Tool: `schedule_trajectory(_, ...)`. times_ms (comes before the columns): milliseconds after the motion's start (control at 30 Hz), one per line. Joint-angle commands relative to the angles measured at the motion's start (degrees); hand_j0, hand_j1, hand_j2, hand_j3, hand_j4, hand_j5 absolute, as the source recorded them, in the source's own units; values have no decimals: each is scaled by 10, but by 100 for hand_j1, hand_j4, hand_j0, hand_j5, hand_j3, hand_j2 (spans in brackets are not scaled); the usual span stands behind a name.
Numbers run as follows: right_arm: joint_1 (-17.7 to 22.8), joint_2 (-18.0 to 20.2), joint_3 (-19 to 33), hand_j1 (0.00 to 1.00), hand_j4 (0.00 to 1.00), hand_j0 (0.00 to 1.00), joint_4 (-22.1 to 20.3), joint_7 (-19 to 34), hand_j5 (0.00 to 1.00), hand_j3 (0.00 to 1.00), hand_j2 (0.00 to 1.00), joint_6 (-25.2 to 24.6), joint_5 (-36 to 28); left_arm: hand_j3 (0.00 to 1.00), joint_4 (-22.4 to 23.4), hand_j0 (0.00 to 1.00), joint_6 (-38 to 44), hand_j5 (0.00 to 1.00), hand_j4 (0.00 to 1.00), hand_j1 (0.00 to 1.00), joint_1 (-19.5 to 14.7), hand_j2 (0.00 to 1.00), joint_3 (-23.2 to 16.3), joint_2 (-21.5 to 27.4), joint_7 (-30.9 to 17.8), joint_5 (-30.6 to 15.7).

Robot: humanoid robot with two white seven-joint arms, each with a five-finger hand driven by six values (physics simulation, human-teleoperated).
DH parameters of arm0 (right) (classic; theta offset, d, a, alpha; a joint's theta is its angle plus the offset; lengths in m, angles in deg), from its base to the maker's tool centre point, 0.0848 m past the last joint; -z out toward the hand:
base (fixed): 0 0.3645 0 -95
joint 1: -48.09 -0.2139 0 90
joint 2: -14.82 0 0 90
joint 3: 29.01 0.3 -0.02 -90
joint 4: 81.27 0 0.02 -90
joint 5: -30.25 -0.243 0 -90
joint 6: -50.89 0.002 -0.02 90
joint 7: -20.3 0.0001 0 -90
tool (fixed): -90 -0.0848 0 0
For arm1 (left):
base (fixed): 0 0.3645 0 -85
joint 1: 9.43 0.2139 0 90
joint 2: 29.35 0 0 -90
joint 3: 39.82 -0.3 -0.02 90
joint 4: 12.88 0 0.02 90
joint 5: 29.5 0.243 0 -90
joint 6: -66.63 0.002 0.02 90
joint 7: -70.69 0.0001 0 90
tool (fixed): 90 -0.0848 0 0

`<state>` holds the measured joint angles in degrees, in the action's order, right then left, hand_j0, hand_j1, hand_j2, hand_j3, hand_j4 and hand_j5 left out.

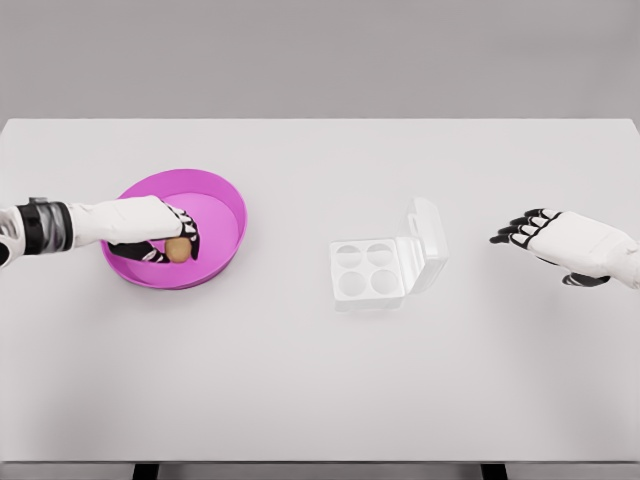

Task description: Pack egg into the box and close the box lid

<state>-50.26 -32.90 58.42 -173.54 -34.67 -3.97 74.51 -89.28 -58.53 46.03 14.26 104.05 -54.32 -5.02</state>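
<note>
Fingers [186, 232] of my left hand [150, 228] pinch the small brown egg [177, 250] inside the round pink bowl [225, 205]; I fear it slips on lifting.

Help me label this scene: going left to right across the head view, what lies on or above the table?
Left hand over the pink bowl → egg → open egg box → right hand.
</note>
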Motion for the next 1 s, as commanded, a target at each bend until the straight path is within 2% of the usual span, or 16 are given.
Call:
schedule_trajectory(0,0,3,0,98,98,98,0,0,98,98,98,-1,-1,48,-1,48,2,48,48,48,0,48,3,1,0,-5)
schedule_trajectory(167,0,2,0,98,98,98,0,0,98,98,98,-1,-1,46,-13,46,2,46,46,46,-2,46,6,5,0,-18)
schedule_trajectory(400,0,2,0,98,98,98,0,0,98,98,98,-1,-1,44,-51,44,2,44,44,44,7,44,51,0,0,-18)
schedule_trajectory(700,-1,1,0,98,98,98,6,0,98,98,98,-1,6,43,-64,43,2,43,43,43,6,43,79,-3,0,-21)
schedule_trajectory(967,0,2,1,100,100,100,6,0,100,100,100,-1,6,40,-102,40,2,40,40,40,7,40,81,-4,0,-21)
